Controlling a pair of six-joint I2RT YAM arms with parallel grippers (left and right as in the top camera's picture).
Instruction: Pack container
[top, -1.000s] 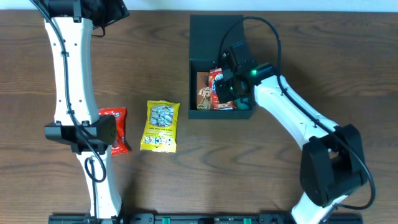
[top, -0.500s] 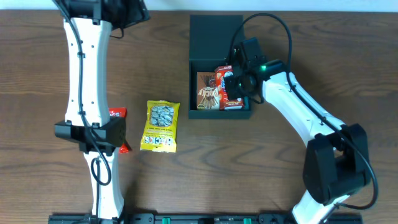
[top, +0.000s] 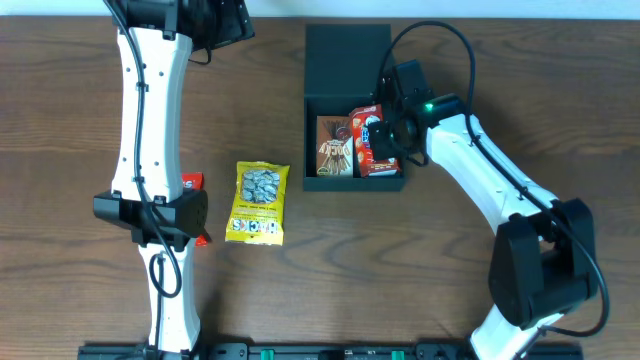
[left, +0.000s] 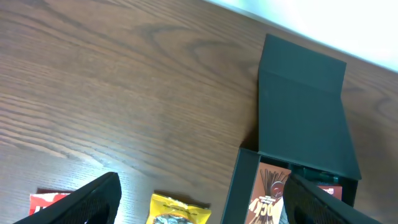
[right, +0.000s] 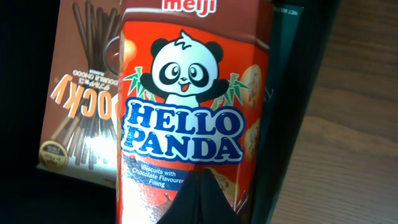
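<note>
Right gripper clenched, empty, tips at Hello Panda box inside container, far centre of table. Risk: shoving it crooked vs. Pocky box, or dragging container. Left gripper wide, empty.

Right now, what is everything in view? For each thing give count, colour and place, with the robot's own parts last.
container: one, dark charcoal-teal, far middle of the table, flap lid open
Pocky box: one, brown, inside the container, left side
Hello Panda box: one, red, inside the container, right of the Pocky box
snack bag: one, yellow, on the table left of the container
snack pack: one, red, left of the snack bag, partly hidden by the left arm
table: one, brown wood
left gripper: one, black, open and empty, above the far left of the table
right gripper: one, black, shut, at the Hello Panda box in the container
</note>
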